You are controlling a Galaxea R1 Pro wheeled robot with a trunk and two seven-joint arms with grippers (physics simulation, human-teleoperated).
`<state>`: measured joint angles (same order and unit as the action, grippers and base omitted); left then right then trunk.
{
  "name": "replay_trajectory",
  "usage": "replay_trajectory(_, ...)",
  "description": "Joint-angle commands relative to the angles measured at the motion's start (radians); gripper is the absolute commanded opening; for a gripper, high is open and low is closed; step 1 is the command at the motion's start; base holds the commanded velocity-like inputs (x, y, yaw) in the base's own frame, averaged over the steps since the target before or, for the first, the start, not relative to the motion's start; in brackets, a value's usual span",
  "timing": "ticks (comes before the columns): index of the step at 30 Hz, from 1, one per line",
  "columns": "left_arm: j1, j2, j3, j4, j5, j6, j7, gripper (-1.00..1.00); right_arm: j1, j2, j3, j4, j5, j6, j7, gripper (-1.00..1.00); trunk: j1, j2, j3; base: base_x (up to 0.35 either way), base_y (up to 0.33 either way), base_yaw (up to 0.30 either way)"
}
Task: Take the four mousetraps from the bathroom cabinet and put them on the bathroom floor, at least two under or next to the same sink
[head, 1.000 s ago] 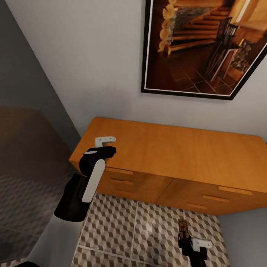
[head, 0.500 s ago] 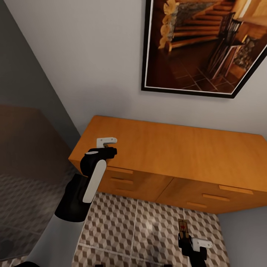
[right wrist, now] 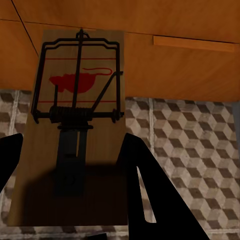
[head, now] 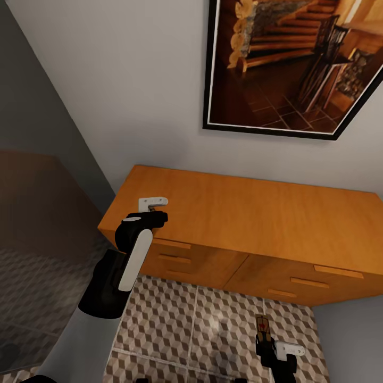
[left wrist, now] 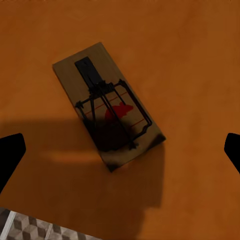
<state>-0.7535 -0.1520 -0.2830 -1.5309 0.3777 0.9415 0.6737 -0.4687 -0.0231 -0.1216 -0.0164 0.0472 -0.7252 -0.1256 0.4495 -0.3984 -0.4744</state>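
Nearest the camera, low in the head view, the right gripper (head: pixel 264 340) is clamped on a mousetrap (head: pixel 263 324), which it holds out over the bathroom floor (head: pixel 175 324); the right wrist view confirms the grasp, with the held trap (right wrist: pixel 75 125) pinched at its near end between the dark fingers (right wrist: pixel 145 200) and its red mouse mark and wire bar facing the camera, the cube-patterned tiles and a drawer front of the cabinet (right wrist: pixel 175 70) behind it. That trap is in the air, not yet set down. Farther off, the left gripper (head: pixel 153 208) hangs above the left end of the cabinet (head: pixel 255 213) top. The left wrist view looks straight down on a second mousetrap (left wrist: pixel 107 105) lying flat and skewed on the orange wood, with the two black fingertips (left wrist: pixel 10 155) spread wide on either side and touching nothing, so this hand is wide and empty. By my reading, the task is at an early stage: one trap is picked and awaits placing, one sits ready for a grasp, and no trap lies on the visible floor tiles. Where the other two traps are, and where the sink lies, I cannot tell from here. On the wall beyond hangs a framed picture (head: pixel 292 69) of a staircase.
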Motion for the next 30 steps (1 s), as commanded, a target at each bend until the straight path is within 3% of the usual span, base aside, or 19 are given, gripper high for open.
replay_trajectory(1,-0.001,0.0,-0.001,0.0,0.01,0.002,0.01,1.0,-0.001,0.0,-0.006,0.001,0.003,-0.003,-0.002,-1.0,0.001,-0.002,-0.001,0.037,0.0,0.0)
replay_trajectory(30,-0.001,0.002,-0.001,0.0,0.01,0.002,0.01,1.0,-0.001,-0.001,-0.006,0.001,0.003,-0.003,-0.002,-1.0,0.001,-0.002,-0.001,0.046,0.0,0.0)
